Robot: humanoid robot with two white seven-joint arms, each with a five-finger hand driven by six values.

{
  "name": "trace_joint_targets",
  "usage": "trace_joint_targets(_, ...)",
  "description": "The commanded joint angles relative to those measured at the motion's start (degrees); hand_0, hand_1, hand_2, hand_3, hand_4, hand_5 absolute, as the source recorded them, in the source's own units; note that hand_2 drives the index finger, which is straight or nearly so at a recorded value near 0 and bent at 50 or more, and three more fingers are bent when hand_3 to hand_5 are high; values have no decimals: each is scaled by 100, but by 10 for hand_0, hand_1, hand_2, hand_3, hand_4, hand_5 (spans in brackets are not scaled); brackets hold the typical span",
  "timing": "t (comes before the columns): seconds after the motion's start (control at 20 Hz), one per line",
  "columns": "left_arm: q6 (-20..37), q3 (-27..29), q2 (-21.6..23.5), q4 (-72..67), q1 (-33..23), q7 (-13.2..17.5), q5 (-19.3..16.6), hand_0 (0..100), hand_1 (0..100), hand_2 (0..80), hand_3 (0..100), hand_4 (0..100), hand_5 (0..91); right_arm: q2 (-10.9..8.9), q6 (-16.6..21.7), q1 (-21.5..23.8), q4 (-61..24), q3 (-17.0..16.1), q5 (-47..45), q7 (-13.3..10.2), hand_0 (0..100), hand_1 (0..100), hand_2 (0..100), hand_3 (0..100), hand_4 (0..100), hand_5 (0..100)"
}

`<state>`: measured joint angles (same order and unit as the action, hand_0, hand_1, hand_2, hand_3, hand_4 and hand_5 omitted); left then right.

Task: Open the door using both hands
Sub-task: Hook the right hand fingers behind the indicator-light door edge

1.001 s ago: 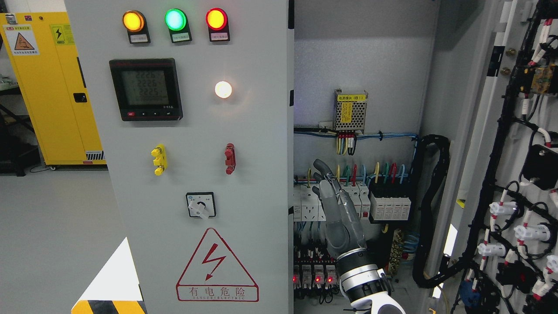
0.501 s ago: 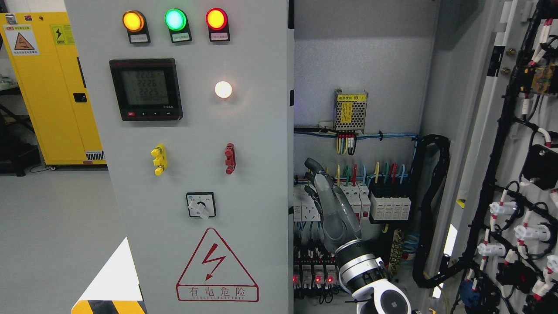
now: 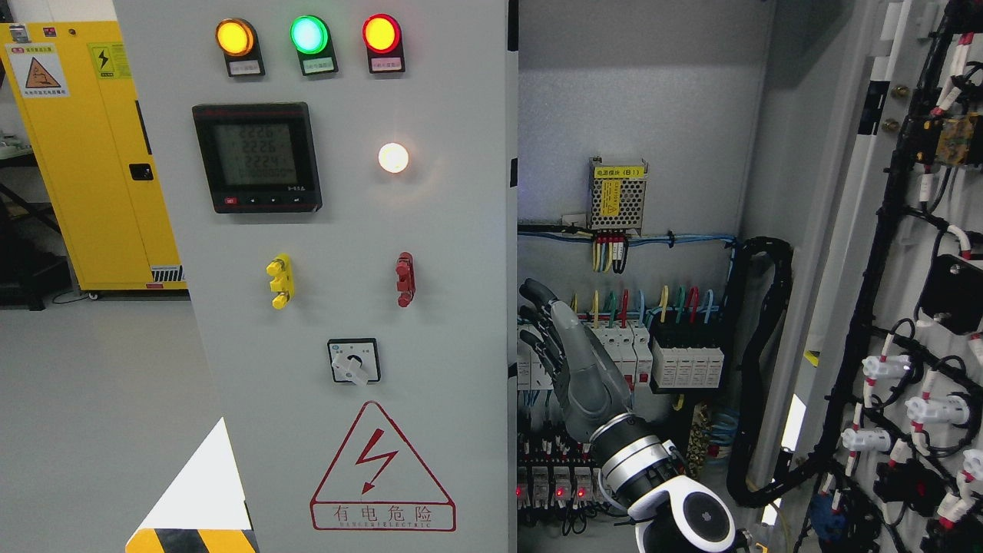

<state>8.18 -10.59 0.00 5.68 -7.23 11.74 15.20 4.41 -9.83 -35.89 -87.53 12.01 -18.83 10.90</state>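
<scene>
Door (image 3: pixel 345 307) edge sits just beside the right hand (image 3: pixel 572 361), fingers slightly curled, holding nothing.

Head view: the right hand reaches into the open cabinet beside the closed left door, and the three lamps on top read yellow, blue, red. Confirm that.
Not quite. In the head view the middle lamp is green, not blue. The right hand does reach into the open cabinet beside the closed left door.
</scene>
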Motion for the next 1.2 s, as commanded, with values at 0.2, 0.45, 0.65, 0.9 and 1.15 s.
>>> trace_joint_targets(0.2, -9, -5, 140, -6, 2, 12, 0, 352, 228, 0, 0, 0, 0, -10, -19, -207, 526, -384, -183, 844, 214, 111, 0, 0, 0, 0)
trace_joint_targets(0.45, -9, -5, 140, -6, 2, 12, 0, 353, 228, 0, 0, 0, 0, -10, -19, -357, 869, -577, -375, 1158, 214, 110, 0, 0, 0, 0)
trace_joint_targets(0.65, -9, 4, 149, -6, 2, 12, 0, 354, 228, 0, 0, 0, 0, -19, -28, -383, 887, -560, -692, 1354, 214, 110, 0, 0, 0, 0)
trace_joint_targets(0.9, -1, 4, 149, -6, -6, 12, 0, 355, 228, 0, 0, 0, 0, -36, -134, -550, 1115, -621, -710, 1371, 214, 110, 0, 0, 0, 0)
trace_joint_targets(1.15, -1, 4, 132, -6, -6, 12, 0, 356, 227, 0, 0, 0, 0, -27, -134, -673, 1327, -700, -710, 1696, 214, 109, 0, 0, 0, 0)
